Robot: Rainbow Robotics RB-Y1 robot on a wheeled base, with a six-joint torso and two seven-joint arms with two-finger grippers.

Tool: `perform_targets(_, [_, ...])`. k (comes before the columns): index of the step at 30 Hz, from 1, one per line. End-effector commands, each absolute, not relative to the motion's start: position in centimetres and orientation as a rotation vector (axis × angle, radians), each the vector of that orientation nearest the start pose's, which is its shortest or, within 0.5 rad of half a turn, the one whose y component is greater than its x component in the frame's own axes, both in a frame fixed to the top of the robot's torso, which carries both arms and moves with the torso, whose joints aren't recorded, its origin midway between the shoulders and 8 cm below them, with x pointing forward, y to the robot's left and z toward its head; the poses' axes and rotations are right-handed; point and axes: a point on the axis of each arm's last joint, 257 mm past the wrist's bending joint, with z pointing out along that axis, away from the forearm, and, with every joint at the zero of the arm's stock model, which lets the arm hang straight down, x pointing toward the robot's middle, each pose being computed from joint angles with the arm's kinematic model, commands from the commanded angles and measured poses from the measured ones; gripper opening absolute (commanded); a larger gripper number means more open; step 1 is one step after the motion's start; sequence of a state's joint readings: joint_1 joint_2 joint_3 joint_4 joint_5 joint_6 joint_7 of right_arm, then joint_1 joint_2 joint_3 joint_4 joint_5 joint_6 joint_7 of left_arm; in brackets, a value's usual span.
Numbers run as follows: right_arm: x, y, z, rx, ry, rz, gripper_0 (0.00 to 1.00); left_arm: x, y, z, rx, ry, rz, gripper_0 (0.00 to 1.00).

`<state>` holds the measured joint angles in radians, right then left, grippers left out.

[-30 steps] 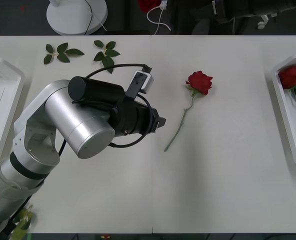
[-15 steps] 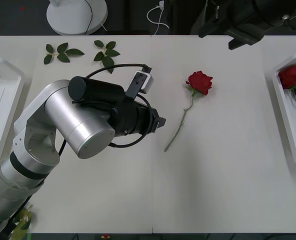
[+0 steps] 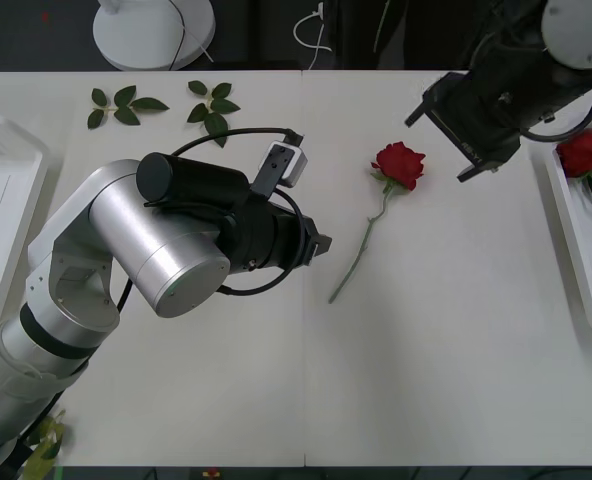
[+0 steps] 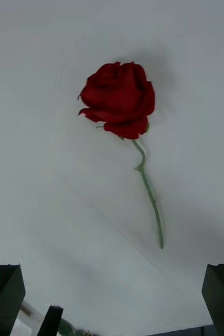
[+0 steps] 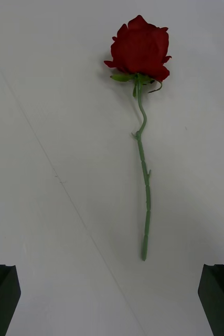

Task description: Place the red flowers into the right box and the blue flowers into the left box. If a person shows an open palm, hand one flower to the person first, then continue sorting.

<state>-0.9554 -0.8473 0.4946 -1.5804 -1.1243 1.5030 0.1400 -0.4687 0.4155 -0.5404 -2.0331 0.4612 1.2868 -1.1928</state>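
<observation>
My right gripper (image 3: pixel 438 137): wide open, holding nothing, at 2 o'clock from the rose.
My left gripper (image 3: pixel 319 243): open, at 8 o'clock from the bloom.
Red rose (image 3: pixel 399 164): flat on the white table (image 3: pixel 446 330).
Right box (image 3: pixel 580 235): at 3 o'clock, roses inside.

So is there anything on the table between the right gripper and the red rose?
No, just bare white table. The right wrist view shows the rose lying beyond the open right gripper.

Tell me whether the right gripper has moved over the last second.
Yes. The right gripper has come in from the table's far edge toward the red rose, which lies where it was; its fingers are open.
</observation>
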Motion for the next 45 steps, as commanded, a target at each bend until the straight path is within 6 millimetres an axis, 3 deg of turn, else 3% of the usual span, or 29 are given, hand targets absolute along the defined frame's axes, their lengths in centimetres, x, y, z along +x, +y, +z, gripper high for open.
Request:
perform_targets(1, [52.7, -17.1, -16.4, 0.867, 2.598, 0.391, 1.00, 45.5, 0.1, -18.6, 0.668, 2.189, -0.366, 1.00])
perform_targets(6, [54.0, -15.6, -19.6, 0.814, 2.583, 0.363, 1.00, 45.5, 0.1, -18.6, 0.668, 2.189, -0.366, 1.00])
perform_targets(12, [54.8, -14.3, -21.2, 0.781, 2.583, 0.340, 1.00, 45.5, 0.1, -18.6, 0.668, 2.189, -0.366, 1.00])
perform_targets(29, [57.1, -14.2, -26.7, 0.553, 2.626, 0.212, 1.00, 45.5, 0.1, -18.6, 0.668, 2.189, -0.366, 1.00])
perform_targets(30, [57.4, -13.9, -26.9, 0.543, 2.617, 0.214, 1.00, 44.9, 0.6, -20.6, 0.671, 2.232, -0.358, 1.00])
perform_targets(32, [57.5, -13.8, -27.8, 0.536, 2.617, 0.202, 1.00, 45.0, 0.9, -20.5, 0.671, 2.228, -0.346, 1.00])
perform_targets(35, [57.9, -13.3, -28.6, 0.533, 2.609, 0.200, 1.00, 45.4, 1.6, -18.8, 0.677, 2.179, -0.311, 1.00])
perform_targets(40, [57.9, -13.0, -29.9, 0.513, 2.613, 0.180, 1.00, 44.4, 3.2, -15.8, 0.659, 2.209, -0.363, 1.00])
perform_targets(45, [58.1, -12.6, -30.9, 0.513, 2.613, 0.195, 1.00, 43.7, 5.8, -13.0, 0.689, 2.228, -0.435, 1.00])
